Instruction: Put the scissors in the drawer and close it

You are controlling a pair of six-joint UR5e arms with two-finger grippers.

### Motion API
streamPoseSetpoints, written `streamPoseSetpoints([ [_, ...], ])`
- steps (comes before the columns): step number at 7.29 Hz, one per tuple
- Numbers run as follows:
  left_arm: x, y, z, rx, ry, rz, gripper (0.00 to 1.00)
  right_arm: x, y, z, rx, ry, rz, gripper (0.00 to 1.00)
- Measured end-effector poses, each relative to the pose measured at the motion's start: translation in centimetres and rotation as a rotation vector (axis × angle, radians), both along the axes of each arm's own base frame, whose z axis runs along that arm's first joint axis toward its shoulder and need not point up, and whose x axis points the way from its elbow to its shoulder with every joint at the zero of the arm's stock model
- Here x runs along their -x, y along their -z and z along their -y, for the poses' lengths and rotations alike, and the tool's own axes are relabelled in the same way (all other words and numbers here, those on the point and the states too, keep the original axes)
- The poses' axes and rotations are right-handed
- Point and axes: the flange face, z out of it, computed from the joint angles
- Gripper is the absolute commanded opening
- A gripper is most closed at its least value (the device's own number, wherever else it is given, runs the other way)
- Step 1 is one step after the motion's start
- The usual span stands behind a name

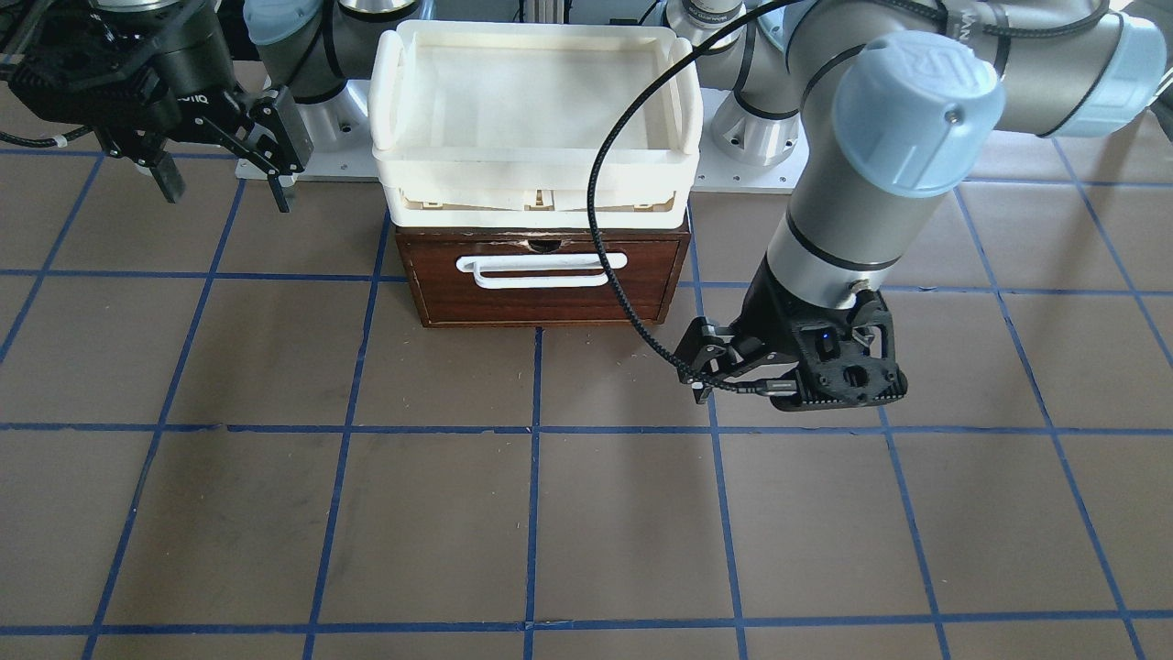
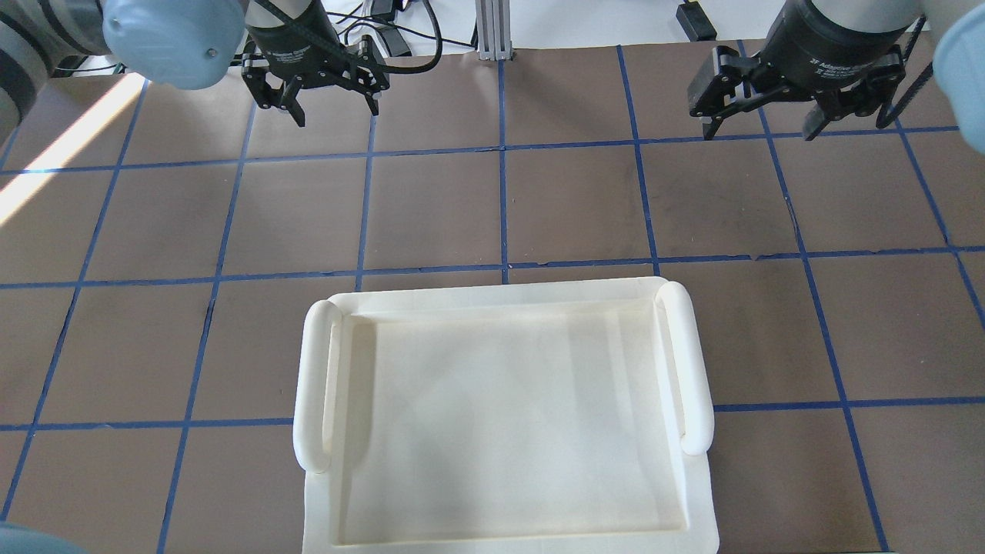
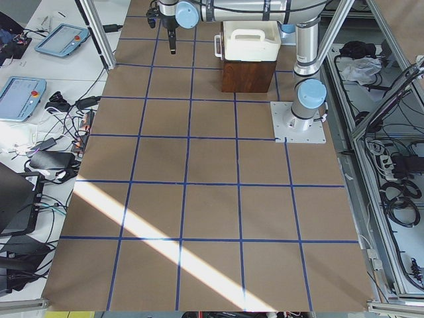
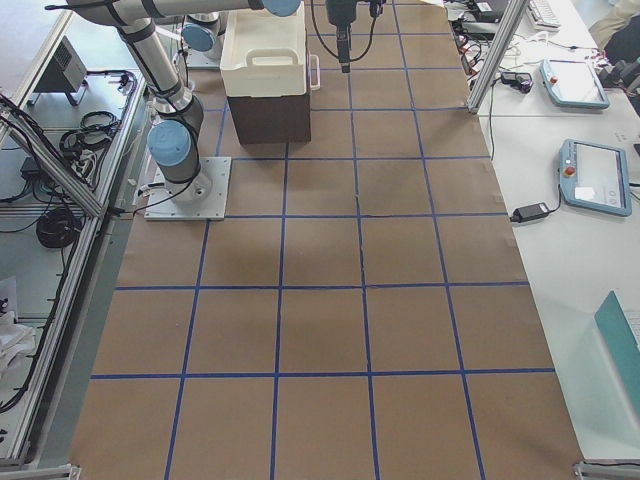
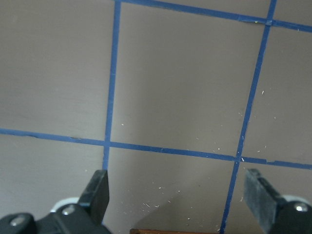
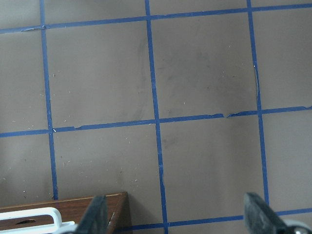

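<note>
Since no scissors show in any view, scissors: not visible on the table, in the tray or in either gripper; likely inside the shut drawer, but that is a guess.
table (image 1: 440, 532): brown top with a blue tape grid; the near squares show nothing of the task.
left gripper (image 2: 336, 104): jaws wide, nothing between them; the left wrist view shows both fingers (image 5: 97, 195) far apart over bare table, with a sliver of brown wood at the bottom edge.
drawer (image 1: 550, 293): dark reddish-brown, front flush with its case, so it reads as closed.
white bar handle (image 1: 541, 270): on the drawer front, long axis running side to side across the front.
cream-white tray (image 1: 536, 170): sits on top of the drawer case, touching it; the inside looks bare.
right gripper (image 1: 227, 188): jaws wide, holding nothing; the right wrist view catches the drawer's front corner and one end of the handle at its lower left.
key relation: both grippers stand out in front of the drawer, one off each side and apart from it; which way the scissors lie from the jaws cannot be told.
nearer arm: left looks closer to the drawer front in the front view; not certain.
progress: judged done or near done, with the drawer closed and both grippers free.
</note>
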Motion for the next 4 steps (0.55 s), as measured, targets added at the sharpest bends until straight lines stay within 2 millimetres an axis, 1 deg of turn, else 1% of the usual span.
streamPoseSetpoints([
  [1, -2.4, -1.8, -1.0, 0.001, 0.036, 0.027, 1.0, 0.0, 0.0, 0.0, 0.0, 0.0, 0.0, 1.0],
  [2, -4.4, -3.2, -2.1, -0.01, 0.064, 0.052, 1.0, 0.0, 0.0, 0.0, 0.0, 0.0, 0.0, 1.0],
  [3, -5.6, -4.2, -3.4, -0.017, 0.074, 0.064, 1.0, 0.0, 0.0, 0.0, 0.0, 0.0, 0.0, 1.0],
  [4, -6.0, -4.7, -4.9, -0.026, 0.077, 0.065, 1.0, 0.0, 0.0, 0.0, -0.001, 0.0, 0.0, 1.0],
])
